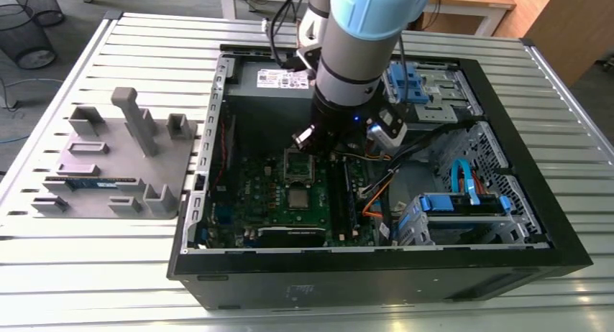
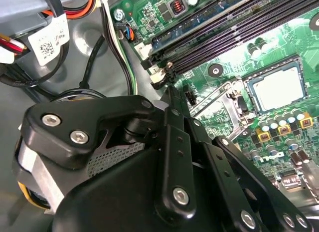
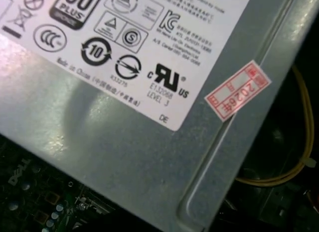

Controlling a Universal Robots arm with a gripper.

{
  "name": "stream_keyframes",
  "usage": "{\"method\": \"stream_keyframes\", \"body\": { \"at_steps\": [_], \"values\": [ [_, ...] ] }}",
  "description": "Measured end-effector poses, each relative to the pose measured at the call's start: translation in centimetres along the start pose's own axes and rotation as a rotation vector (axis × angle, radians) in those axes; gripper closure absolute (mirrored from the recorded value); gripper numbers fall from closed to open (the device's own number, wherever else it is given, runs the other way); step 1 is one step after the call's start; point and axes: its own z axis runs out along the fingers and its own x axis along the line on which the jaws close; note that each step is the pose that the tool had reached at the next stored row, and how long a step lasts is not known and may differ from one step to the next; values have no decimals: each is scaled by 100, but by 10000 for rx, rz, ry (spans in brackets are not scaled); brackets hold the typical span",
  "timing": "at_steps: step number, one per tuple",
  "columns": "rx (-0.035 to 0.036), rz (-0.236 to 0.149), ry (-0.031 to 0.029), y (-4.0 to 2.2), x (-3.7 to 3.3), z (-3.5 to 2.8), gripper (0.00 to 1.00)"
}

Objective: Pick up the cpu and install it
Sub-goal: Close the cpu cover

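Note:
The cpu (image 1: 300, 197) is a small silver-topped square lying flat in the motherboard socket inside the open computer case (image 1: 537, 264). In the second wrist view the cpu (image 2: 276, 87) sits within the socket frame, with the metal load plate (image 2: 225, 106) flipped up beside it. My gripper (image 1: 326, 146) hangs over the motherboard just beyond the socket, toward the power supply, and it is apart from the cpu. The second wrist view looks along the gripper (image 2: 169, 100) from behind its black linkages.
A grey fixture plate (image 1: 115, 167) with upright blocks lies on the exterior view's left, a blue-green memory stick (image 1: 91, 180) resting on it. The labelled power supply (image 3: 124, 132) is close to the wrist. Cables (image 1: 384, 192) and blue drive bays (image 1: 461, 206) crowd the case's right side.

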Motion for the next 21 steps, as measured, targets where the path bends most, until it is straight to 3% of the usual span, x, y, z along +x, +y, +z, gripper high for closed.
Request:
{"method": "stream_keyframes", "body": {
  "at_steps": [10, 21],
  "values": [
    [-3, -47, 4, -12, 9, -83, 89],
    [-5, -89, 9, -20, 15, -122, 89]
  ]
}}
